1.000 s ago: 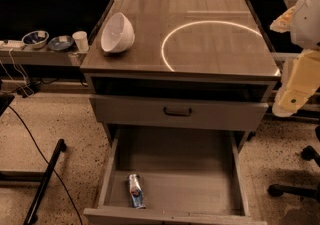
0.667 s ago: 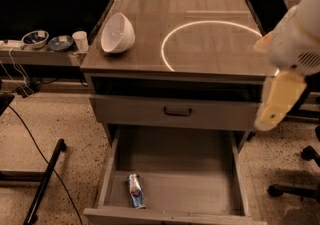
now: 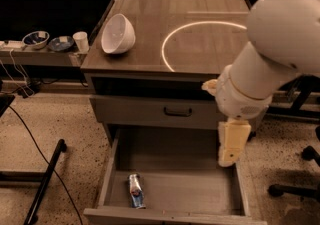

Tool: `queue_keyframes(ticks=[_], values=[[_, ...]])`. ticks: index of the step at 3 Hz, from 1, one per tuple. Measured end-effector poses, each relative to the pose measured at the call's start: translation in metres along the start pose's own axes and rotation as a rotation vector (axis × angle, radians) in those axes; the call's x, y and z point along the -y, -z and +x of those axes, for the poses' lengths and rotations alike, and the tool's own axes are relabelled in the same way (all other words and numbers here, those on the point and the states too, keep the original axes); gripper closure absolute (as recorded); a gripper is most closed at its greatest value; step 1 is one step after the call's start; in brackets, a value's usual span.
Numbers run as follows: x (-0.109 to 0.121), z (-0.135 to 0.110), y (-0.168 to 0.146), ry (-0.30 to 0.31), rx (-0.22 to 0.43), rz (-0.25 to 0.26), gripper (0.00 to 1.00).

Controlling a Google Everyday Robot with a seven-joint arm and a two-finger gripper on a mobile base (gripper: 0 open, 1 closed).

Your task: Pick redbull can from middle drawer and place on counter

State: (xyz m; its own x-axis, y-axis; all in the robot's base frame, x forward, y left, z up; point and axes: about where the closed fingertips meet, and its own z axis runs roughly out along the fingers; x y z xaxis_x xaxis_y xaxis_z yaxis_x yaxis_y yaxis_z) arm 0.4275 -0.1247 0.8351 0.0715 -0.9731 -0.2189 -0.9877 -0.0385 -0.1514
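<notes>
one dark wood-grain counter (image 3: 200, 14), white circle line, speckled floor (image 3: 55, 119), slim redbull can (image 3: 135, 191) lying in shallow middle drawer (image 3: 195, 191), cream gripper (image 3: 229, 156) over its right rim, grip cannot be told

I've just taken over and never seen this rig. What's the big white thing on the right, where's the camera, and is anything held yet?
The big white shape is the robot's arm. The cream piece hanging from it is its gripper, over the right side of the open drawer. There is only one camera, looking down from the front. The can lies on its side at the drawer's front left, apart from the gripper and not held. On the counter a white bowl sits tilted, beside a white circle.
</notes>
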Motion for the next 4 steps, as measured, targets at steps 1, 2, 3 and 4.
queue_keyframes(ticks=[1,2,3,4], values=[[0.006,-0.013,-0.017,0.061,-0.019,-0.016,0.0],[-0.009,-0.029,-0.087,0.146,0.091,-0.096,0.0],[-0.001,-0.037,-0.114,0.242,0.22,-0.051,0.0],[-0.002,-0.037,-0.116,0.328,0.229,-0.042,0.0]])
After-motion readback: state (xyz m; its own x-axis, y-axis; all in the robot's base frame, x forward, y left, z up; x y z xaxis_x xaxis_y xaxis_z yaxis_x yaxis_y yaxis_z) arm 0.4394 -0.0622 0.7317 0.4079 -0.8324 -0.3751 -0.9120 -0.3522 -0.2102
